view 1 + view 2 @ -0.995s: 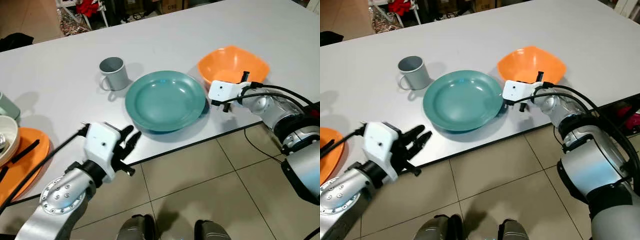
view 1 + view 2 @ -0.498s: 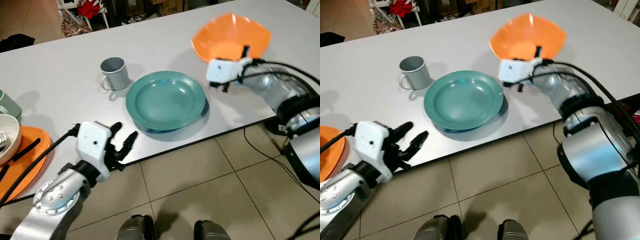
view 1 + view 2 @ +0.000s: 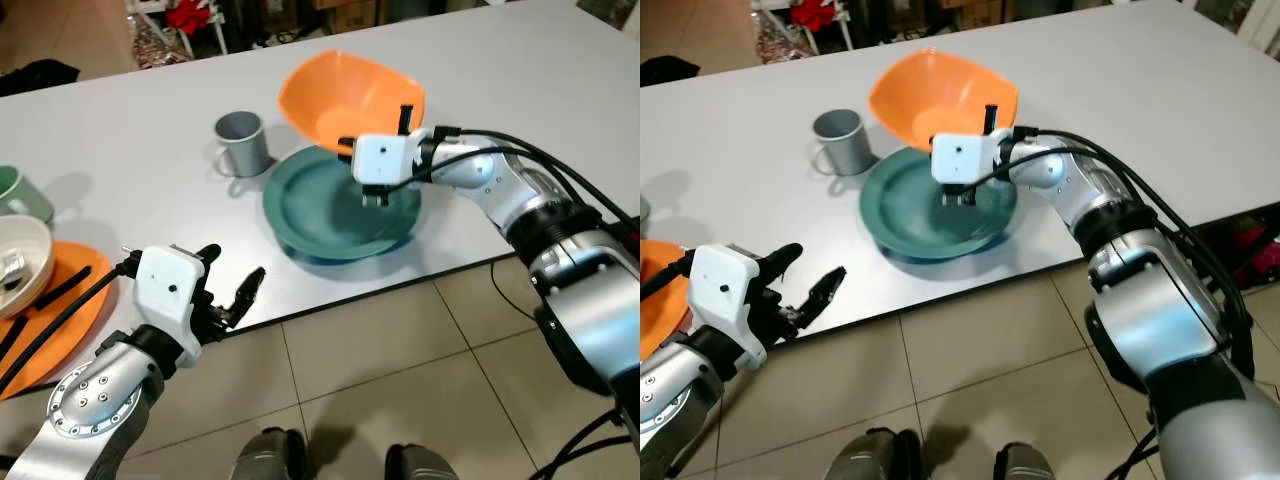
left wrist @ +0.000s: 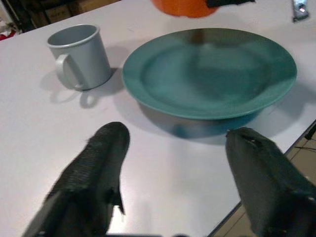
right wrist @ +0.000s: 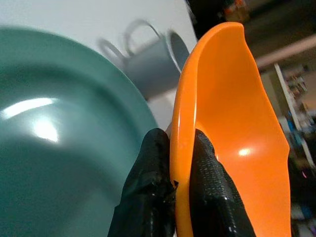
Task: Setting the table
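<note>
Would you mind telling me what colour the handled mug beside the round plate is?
The handled mug is plain grey, clearest in the left wrist view.

beige tiled floor [image 3: 380,360], red item [image 3: 190,14] behind table

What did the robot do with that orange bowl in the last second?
The right gripper, clamped on the rim, lifted the orange bowl off the table and carried it leftward; it now hangs tilted above the green plate. The plate, the grey mug and the open left gripper stayed about where they were.
</note>
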You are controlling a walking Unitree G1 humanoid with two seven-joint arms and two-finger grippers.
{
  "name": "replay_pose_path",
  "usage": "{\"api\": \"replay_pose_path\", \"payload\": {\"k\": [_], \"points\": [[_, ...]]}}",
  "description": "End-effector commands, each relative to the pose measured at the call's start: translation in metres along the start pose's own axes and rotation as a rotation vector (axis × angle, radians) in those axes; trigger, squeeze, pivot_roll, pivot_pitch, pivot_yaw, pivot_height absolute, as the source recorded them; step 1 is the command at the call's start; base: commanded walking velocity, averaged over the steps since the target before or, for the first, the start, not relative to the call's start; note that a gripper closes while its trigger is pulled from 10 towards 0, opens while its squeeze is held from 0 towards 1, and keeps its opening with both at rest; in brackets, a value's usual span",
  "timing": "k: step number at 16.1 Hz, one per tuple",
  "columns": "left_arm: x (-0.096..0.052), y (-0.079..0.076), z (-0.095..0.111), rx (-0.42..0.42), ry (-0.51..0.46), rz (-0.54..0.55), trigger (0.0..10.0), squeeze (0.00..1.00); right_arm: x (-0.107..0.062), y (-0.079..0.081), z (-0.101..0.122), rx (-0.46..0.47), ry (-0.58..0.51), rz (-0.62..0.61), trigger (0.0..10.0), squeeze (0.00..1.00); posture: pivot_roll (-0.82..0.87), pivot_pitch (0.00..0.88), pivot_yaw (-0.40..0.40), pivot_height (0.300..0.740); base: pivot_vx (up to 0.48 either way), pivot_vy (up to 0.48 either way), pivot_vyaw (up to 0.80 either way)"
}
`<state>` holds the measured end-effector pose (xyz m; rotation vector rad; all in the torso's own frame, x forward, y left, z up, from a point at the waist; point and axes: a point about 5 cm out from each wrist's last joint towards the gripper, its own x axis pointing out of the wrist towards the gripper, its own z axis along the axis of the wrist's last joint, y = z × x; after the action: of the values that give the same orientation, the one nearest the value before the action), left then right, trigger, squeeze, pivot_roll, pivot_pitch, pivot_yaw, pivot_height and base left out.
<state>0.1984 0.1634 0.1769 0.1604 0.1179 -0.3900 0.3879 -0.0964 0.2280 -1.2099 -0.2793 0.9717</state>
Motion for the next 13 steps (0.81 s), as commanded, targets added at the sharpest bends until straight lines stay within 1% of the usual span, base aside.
{"api": "replay_pose_path", "payload": {"k": [1,3,4,5,6,7,8,9,11,13], "points": [[-0.003,-0.001,0.002,0.016,0.002,-0.004,10.0,1.00,0.000,-0.002,0.009,-0.024,-0.051,0.010,0.0,0.00,0.01,0.095,0.064,0.740,0.000,0.000,0.00],[-0.004,-0.002,0.002,0.019,0.005,-0.015,10.0,1.00,-0.003,0.016,0.007,-0.007,-0.069,0.090,0.0,0.00,0.01,0.096,0.068,0.740,0.000,0.000,0.00],[-0.003,-0.002,0.002,0.020,0.005,-0.016,10.0,1.00,-0.003,0.018,0.008,-0.001,-0.072,0.097,0.0,0.00,0.01,0.096,0.068,0.740,0.000,0.000,0.00],[-0.003,-0.003,0.002,0.025,0.007,-0.024,10.0,1.00,-0.003,0.027,0.008,0.027,-0.088,0.122,0.0,0.00,0.01,0.097,0.073,0.740,0.000,0.000,0.00],[-0.002,-0.003,0.002,0.025,0.008,-0.027,10.0,1.00,-0.003,0.032,0.008,0.039,-0.091,0.135,0.0,0.00,0.01,0.096,0.074,0.740,0.000,0.000,0.00],[-0.002,-0.003,0.002,0.026,0.008,-0.030,10.0,1.00,-0.004,0.037,0.007,0.035,-0.081,0.153,2.6,0.00,0.01,0.097,0.075,0.740,0.000,0.000,0.00],[-0.002,-0.003,0.002,0.027,0.009,-0.031,10.0,1.00,-0.004,0.039,0.007,0.039,-0.075,0.161,5.6,0.00,0.01,0.097,0.075,0.740,0.000,0.000,0.00],[-0.001,-0.004,0.002,0.029,0.010,-0.034,10.0,1.00,-0.004,0.044,0.005,0.062,-0.060,0.196,10.0,0.00,0.01,0.097,0.075,0.740,0.000,0.000,0.00],[-0.001,-0.005,0.001,0.031,0.013,-0.037,10.0,1.00,-0.004,0.049,0.005,0.106,-0.058,0.201,10.0,0.00,0.01,0.097,0.073,0.740,0.000,0.000,0.00],[0.001,-0.006,0.000,0.033,0.015,-0.042,10.0,1.00,-0.001,0.054,0.004,0.094,-0.043,0.202,10.0,0.00,0.00,0.100,0.073,0.740,0.000,0.000,0.00]]}}
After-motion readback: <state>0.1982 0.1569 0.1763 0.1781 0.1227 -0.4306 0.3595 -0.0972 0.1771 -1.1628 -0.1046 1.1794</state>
